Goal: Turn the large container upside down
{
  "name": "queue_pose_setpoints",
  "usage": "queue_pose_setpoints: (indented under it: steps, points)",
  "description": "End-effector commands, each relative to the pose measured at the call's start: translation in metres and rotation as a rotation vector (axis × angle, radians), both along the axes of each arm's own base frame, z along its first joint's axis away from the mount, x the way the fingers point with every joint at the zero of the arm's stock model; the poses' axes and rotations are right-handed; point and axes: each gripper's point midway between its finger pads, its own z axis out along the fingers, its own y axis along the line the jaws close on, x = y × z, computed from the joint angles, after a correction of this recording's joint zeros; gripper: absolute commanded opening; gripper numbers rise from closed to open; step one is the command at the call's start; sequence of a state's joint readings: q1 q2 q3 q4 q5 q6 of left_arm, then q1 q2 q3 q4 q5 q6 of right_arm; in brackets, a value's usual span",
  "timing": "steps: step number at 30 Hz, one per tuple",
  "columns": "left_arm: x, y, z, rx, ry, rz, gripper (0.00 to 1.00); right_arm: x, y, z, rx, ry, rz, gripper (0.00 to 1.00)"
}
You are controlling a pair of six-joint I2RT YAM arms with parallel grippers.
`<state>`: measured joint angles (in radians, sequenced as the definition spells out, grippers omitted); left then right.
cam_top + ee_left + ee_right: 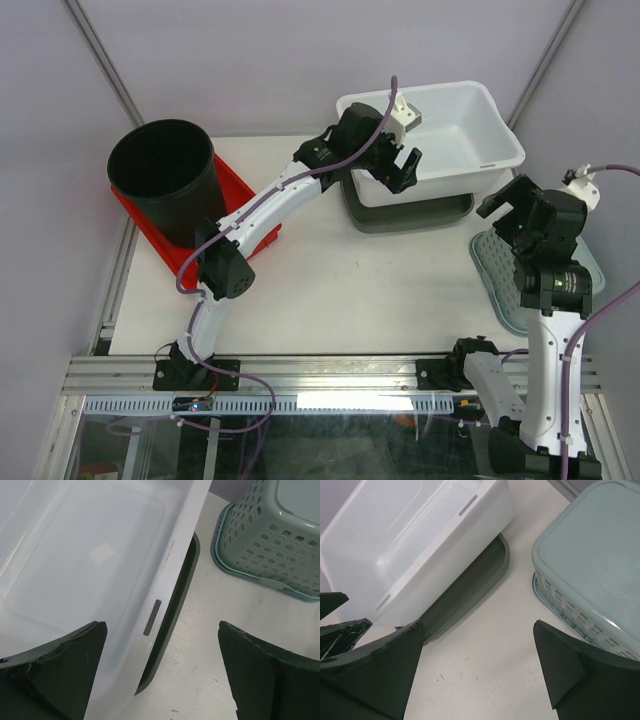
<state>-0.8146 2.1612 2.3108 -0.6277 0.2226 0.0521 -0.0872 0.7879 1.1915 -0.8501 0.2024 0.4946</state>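
At the upper left of the top view a black bucket (165,180) stands upright, mouth open, in a shallow red tray (243,187) that sits askew at the left edge of the pale table (350,290). Right of centre lies a dark green tray (400,218), only its near and left rim showing. At the right edge a pale teal basket (492,275) rests upside down (solid base up, perforated walls, rim on the table). A metal rail (330,375) crosses the bottom.
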Motion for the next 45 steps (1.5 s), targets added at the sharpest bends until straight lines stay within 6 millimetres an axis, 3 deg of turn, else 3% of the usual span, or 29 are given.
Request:
queue_pose_setpoints:
  steps: [1, 9, 16, 23, 27, 32, 45]
  points:
    - [0.005, -0.019, 0.021, -0.064, -0.108, -0.084, 0.99, 0.011, 0.001, -0.001, 0.022, -0.021, -0.005, 0.94]
    - [0.013, -0.03, -0.031, 0.001, -0.055, -0.094, 0.95, 0.01, 0.003, -0.01, 0.034, 0.014, 0.002, 0.95]
    - [0.02, -0.029, -0.044, 0.025, -0.051, -0.065, 0.55, 0.009, 0.004, -0.019, 0.047, 0.023, 0.001, 0.95]
    - [0.02, -0.032, -0.041, 0.021, -0.061, -0.055, 0.27, 0.005, 0.001, -0.019, 0.028, 0.022, -0.01, 0.95]
    - [0.011, -0.033, -0.023, 0.006, -0.089, -0.061, 0.17, 0.003, 0.0, -0.019, 0.02, 0.022, -0.011, 0.95]
    - [-0.007, -0.032, 0.015, -0.04, -0.131, -0.079, 0.01, 0.003, 0.002, -0.019, 0.027, 0.019, -0.007, 0.95]
    - [-0.063, 0.001, 0.14, -0.272, -0.123, -0.082, 0.0, -0.001, 0.008, -0.017, 0.065, -0.009, 0.003, 0.95]
